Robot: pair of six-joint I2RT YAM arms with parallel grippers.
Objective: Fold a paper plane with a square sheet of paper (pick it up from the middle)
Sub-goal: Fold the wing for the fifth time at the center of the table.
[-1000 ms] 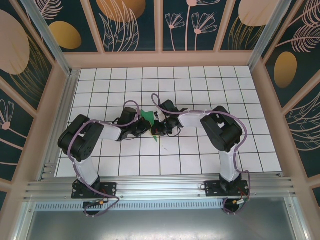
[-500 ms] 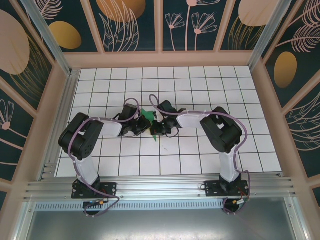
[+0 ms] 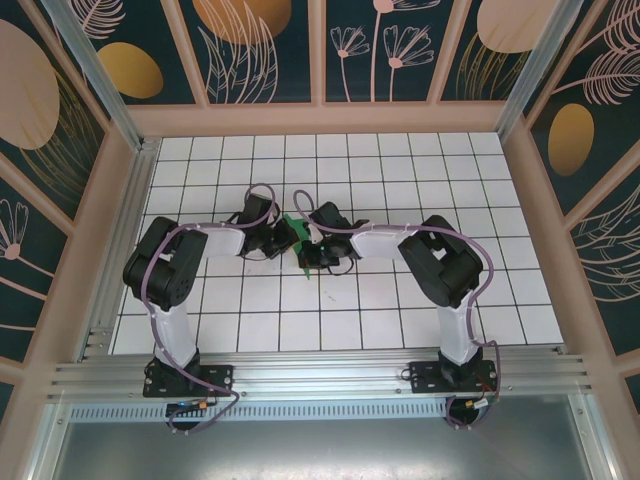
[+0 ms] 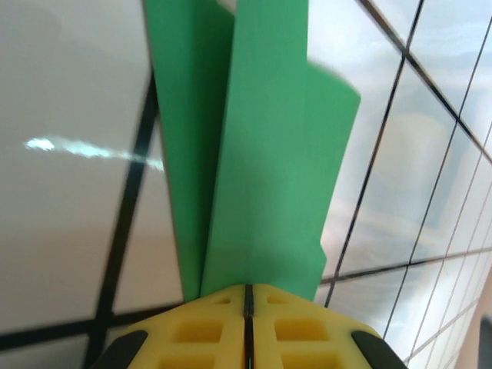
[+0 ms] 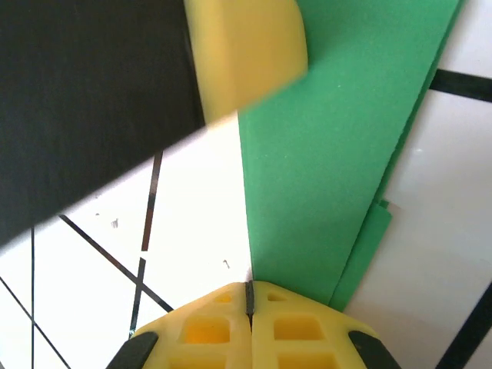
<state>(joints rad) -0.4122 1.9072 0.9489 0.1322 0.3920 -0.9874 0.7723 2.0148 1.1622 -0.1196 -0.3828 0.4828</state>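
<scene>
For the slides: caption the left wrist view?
Shut left gripper at the folded green paper's near end, white grid table beneath.

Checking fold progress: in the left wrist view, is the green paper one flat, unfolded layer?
No, the green paper shows overlapping folded layers extending from the shut left gripper.

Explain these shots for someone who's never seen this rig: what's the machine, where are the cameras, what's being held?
Two small robot arms are bolted side by side at the near edge of a white tiled table. The wide picture looks down from above and behind them. The two close-ups come from a camera on each wrist, looking along that arm's yellow fingers. The left gripper and the right gripper meet near the middle of the table. Only the right one is shut on the green paper, which is already folded into several layers and is on its way to becoming a paper plane.
</scene>
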